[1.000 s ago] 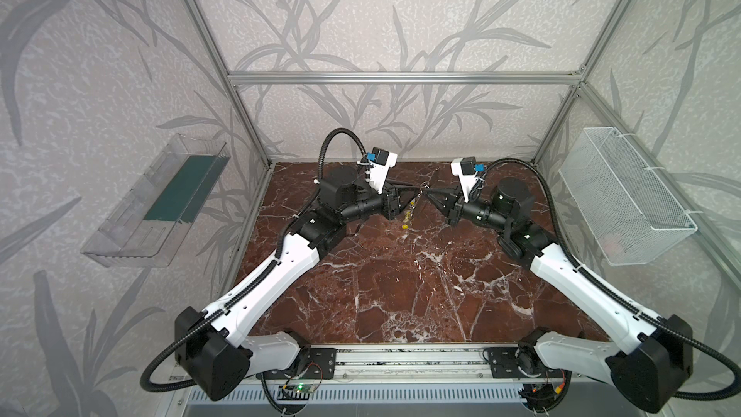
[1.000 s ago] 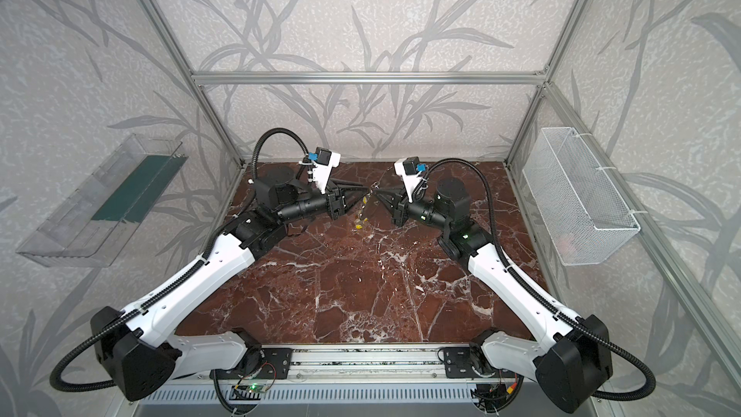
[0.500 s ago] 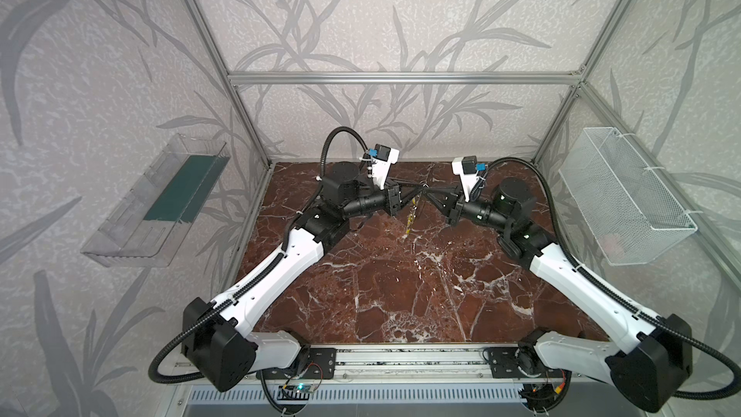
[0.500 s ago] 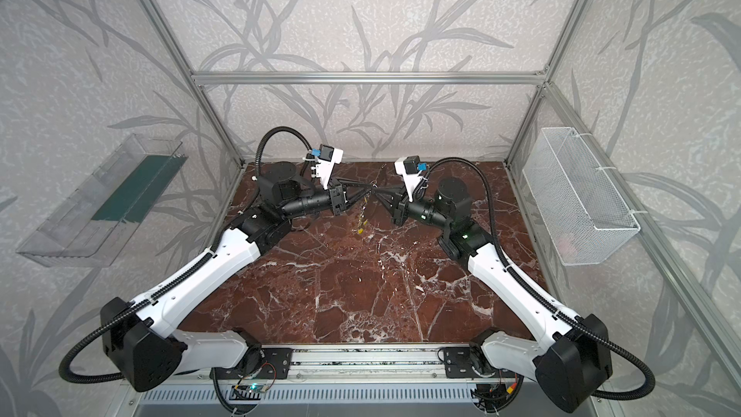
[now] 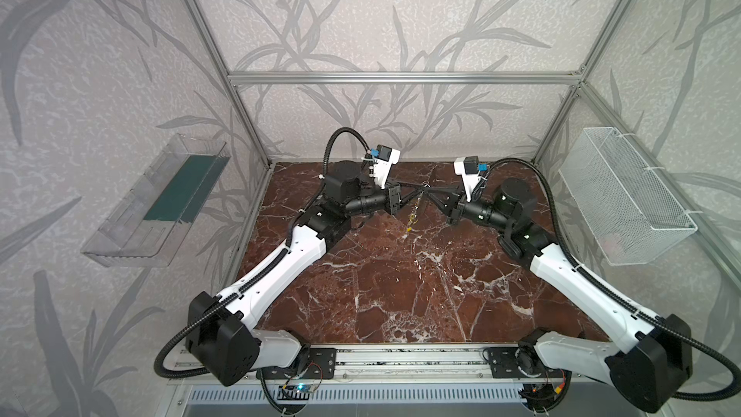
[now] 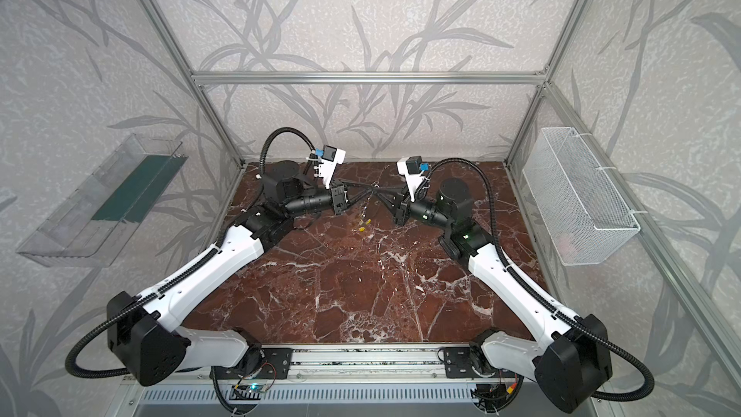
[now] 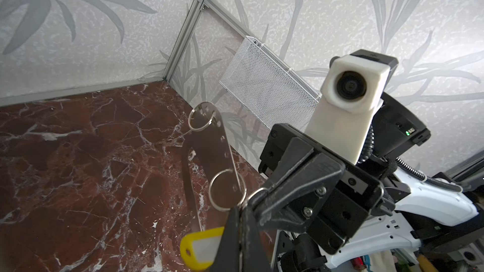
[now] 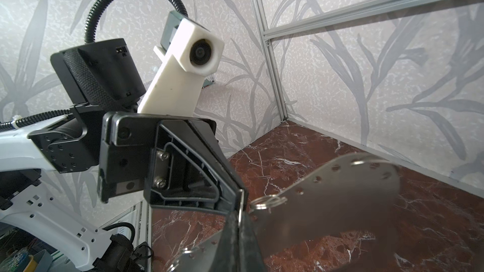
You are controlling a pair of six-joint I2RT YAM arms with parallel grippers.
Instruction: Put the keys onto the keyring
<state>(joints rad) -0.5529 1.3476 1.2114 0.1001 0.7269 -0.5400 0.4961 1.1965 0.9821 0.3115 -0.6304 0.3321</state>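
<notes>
**Keyring held aloft between two closed grippers: slip and twist hazards**

Top views: the left gripper (image 5: 418, 191) and right gripper (image 5: 434, 191) meet tip to tip above the back of the marble table (image 5: 401, 294). The keyring (image 5: 416, 205) hangs edge-on beneath them. Yellow keys (image 6: 363, 228) sit at its foot, hanging or lying, cannot tell.

Left wrist view: the left gripper (image 7: 239, 211) is pressed closed with a thin metal ring at its tips. One key (image 7: 201, 247) sits just beside it. Hazard: pulling against the opposite hold may wrench the plate loose.

Right wrist view: the right gripper (image 8: 240, 206) is clamped thinly on the keyring (image 8: 340, 192). Hazard: the plate pivots and the split ring (image 8: 267, 201) escapes.
</notes>
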